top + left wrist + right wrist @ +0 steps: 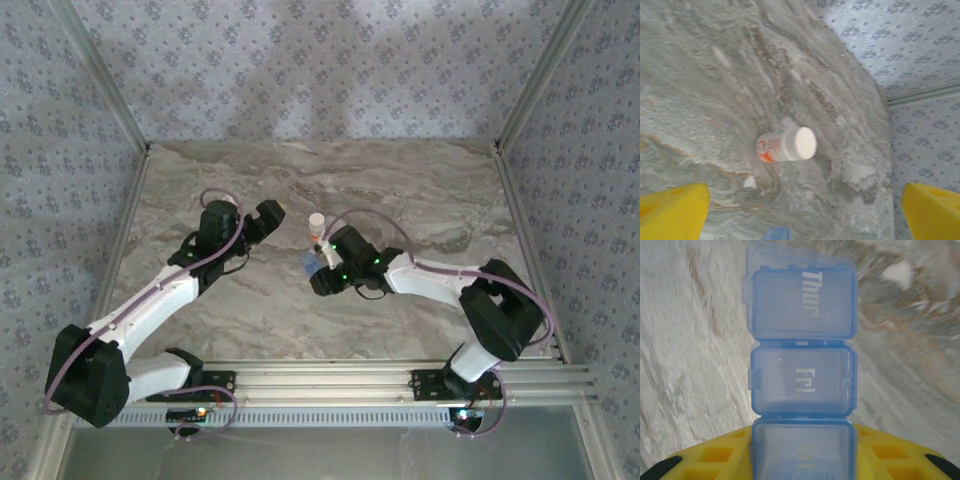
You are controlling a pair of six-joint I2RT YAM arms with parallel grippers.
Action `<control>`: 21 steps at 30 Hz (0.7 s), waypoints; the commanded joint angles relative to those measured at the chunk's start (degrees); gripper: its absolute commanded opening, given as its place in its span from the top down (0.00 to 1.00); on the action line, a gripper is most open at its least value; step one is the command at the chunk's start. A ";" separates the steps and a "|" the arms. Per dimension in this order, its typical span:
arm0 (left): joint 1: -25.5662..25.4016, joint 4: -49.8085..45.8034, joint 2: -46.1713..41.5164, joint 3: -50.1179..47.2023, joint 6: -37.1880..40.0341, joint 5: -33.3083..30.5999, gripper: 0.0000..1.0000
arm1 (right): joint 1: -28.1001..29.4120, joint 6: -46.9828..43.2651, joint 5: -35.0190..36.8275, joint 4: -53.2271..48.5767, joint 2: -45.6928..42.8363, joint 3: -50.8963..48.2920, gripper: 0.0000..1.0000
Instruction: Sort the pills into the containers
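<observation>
The translucent blue pill box ran up the middle of the right wrist frame, lids marked Thur, Fri and Sat. One small white pill lay lower left in the left wrist view.

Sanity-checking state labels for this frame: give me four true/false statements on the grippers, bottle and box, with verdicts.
1. The left gripper holds the bottle. False: its jaws stand wide open and the bottle is apart from it.
2. The bottle has a white cap. True.
3. The box has lids reading Mon, Tue, Wed. False: they read Thur, Fri, Sat.
4. The right gripper is at the box. True.
</observation>
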 commanded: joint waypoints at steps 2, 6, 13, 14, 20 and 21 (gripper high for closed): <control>1.06 -0.25 -1.04 -2.28 0.87 0.86 0.02 | 3.57 -8.80 1.97 -4.10 2.97 2.68 0.55; 1.01 0.08 -0.85 -2.73 0.82 1.27 0.02 | 5.87 -10.93 3.92 -5.00 5.95 4.08 0.54; 1.10 0.34 -1.02 -3.39 0.86 1.36 0.02 | 8.05 -12.79 9.10 -6.51 9.23 5.03 0.52; 1.11 0.45 -1.02 -3.47 0.77 1.40 0.02 | 8.24 -13.02 9.70 -6.55 9.48 4.98 0.52; 1.10 1.70 -0.43 -3.66 0.24 1.76 0.02 | 8.55 -13.45 13.60 -7.43 9.60 4.18 0.35; 1.08 1.83 -0.32 -3.68 0.22 1.83 0.02 | 8.63 -13.38 14.32 -7.71 9.36 3.92 0.30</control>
